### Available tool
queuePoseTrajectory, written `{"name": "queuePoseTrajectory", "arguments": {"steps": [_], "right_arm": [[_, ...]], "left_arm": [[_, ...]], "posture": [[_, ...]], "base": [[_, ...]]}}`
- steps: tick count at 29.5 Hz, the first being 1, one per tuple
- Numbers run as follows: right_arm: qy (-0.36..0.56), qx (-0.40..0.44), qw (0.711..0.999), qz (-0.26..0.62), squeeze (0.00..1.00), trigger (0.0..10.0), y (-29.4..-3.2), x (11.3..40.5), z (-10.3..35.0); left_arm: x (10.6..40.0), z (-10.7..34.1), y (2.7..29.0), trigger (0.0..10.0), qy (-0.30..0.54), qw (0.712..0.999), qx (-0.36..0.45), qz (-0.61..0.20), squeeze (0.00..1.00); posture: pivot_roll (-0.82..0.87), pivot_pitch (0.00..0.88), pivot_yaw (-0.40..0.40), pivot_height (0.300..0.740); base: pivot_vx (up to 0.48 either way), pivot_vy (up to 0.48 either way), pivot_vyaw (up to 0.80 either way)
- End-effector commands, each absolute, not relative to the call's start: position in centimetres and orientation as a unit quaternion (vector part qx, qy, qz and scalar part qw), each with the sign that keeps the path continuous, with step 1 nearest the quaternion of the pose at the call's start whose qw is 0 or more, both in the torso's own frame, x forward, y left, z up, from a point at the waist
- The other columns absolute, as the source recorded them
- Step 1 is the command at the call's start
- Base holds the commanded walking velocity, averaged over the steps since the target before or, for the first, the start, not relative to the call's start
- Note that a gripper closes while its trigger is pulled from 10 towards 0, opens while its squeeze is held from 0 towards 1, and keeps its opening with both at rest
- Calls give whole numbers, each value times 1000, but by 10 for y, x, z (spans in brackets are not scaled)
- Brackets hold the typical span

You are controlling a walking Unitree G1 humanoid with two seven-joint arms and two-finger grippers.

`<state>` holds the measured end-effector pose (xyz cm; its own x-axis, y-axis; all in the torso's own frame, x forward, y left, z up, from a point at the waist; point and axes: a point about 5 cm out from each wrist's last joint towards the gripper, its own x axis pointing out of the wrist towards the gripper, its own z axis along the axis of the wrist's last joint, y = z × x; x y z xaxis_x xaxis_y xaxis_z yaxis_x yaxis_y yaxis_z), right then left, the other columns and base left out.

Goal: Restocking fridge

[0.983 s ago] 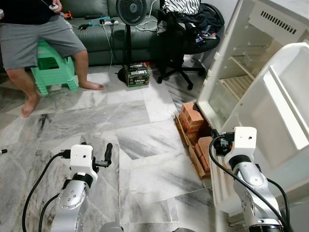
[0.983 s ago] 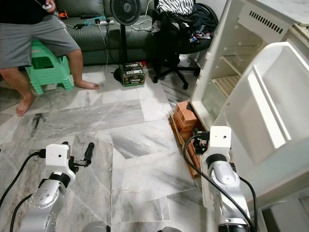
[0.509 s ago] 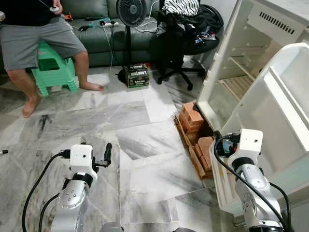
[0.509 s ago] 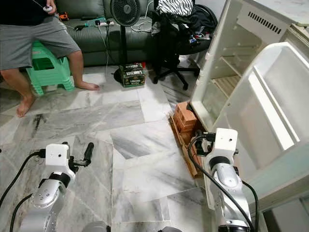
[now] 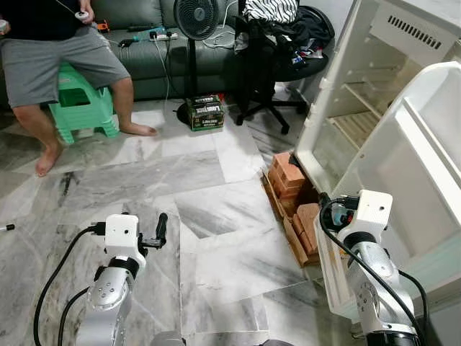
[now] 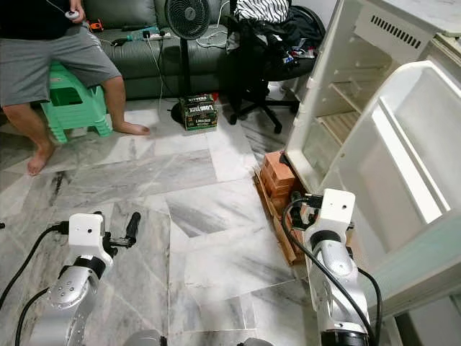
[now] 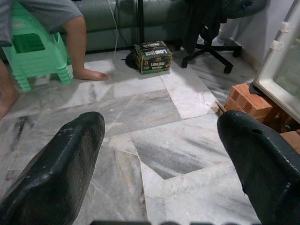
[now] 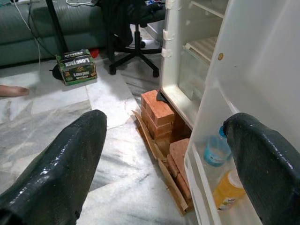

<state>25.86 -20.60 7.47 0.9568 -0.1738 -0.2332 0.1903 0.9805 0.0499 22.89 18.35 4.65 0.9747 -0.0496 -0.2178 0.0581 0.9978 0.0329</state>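
Observation:
A white fridge (image 5: pixel 360 94) stands open at the right, with wire shelves inside. Its door (image 5: pixel 425 166) swings out toward me. The door's bottom shelf holds a clear bottle with a blue cap (image 8: pixel 213 150) and an orange bottle (image 8: pixel 227 190). My right gripper (image 8: pixel 165 122) is open with nothing between its fingers, low beside that door shelf and pointing at the fridge base. My left gripper (image 7: pixel 161 124) is also open and empty, held low over the marble floor at my left.
Red bricks (image 5: pixel 288 176) and wooden slats prop up the fridge base. A green drinks carton (image 5: pixel 205 112) sits by a standing fan (image 5: pixel 194 14). A black office chair (image 5: pixel 266 65) stands beside it. A person sits on a green stool (image 5: pixel 79 108) before a sofa.
My right wrist has shifted slightly right, closer to the fridge door. The left arm has stayed where it was.

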Motion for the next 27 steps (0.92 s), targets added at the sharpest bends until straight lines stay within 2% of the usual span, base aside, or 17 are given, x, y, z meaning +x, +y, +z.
{"name": "queuePoseTrajectory", "arguments": {"steps": [1,8,12,14,18,23,25,26,27], "right_arm": [[119,39,987,-104,1000,10000,-210,258,74],[127,31,985,-109,1000,10000,-212,256,73],[162,14,979,-123,1000,10000,-219,248,63],[206,-19,969,-134,1000,10000,-232,234,53],[228,-20,961,-153,1000,10000,-247,219,49],[231,-15,958,-167,1000,10000,-252,217,48],[219,-15,963,-156,714,10000,-244,224,52],[217,-14,964,-153,533,10000,-242,225,53],[216,-12,965,-150,510,10000,-240,226,53]], "left_arm": [[229,48,184,10000,108,994,18,-28,0],[227,48,183,10000,109,993,16,-31,0],[227,47,183,10000,112,993,16,-31,0],[226,47,183,10000,112,993,16,-31,0],[225,47,184,10000,118,993,10,-26,0],[226,47,182,10000,117,992,9,-37,0],[226,48,182,10000,115,993,12,-40,0],[226,48,182,10000,114,993,12,-40,0],[226,48,182,10000,115,993,12,-40,0]], "posture": [[72,0,-27,740],[70,4,-30,740],[69,7,-32,740],[70,8,-33,740],[64,12,-36,740],[56,12,-33,740],[58,9,-29,740],[58,9,-29,740],[58,9,-29,740]], "base": [[0,0,0],[0,0,0],[0,0,0],[0,0,0],[0,0,0],[0,460,0],[0,480,0],[0,480,0],[0,480,0]]}}
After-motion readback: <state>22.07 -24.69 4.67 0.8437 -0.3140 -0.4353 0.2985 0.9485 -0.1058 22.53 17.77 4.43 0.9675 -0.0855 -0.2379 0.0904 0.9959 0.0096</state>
